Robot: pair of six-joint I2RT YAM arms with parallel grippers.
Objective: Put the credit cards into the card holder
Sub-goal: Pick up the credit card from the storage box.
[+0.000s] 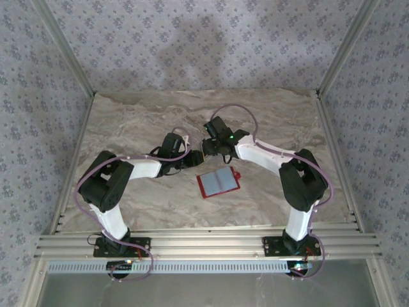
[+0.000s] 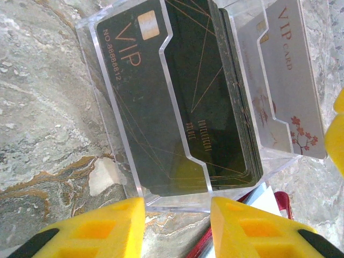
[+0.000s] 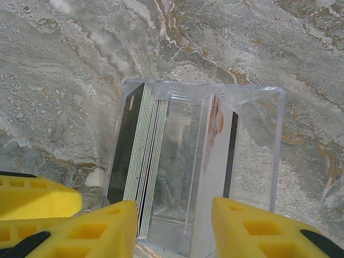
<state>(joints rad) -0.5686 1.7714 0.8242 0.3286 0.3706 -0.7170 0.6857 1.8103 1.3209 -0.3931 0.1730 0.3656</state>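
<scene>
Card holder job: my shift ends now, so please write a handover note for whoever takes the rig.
Left gripper: jaws apart at the clear stand's near edge, nothing seen clamped.
Right gripper: jaws apart over the same stand, nothing seen clamped.
Black cards and one pale card sit in the stand.
Card holder lies open on the table, just near of the grippers.
Done: no card seen moved.
Left: put every card into the holder.

The table (image 1: 128, 121) has a beige marble pattern. The red card holder (image 1: 218, 183) lies open on it near the middle. Just beside it, on the far side, stands a clear plastic box (image 3: 258, 140) with credit cards (image 2: 204, 107) inside.
</scene>
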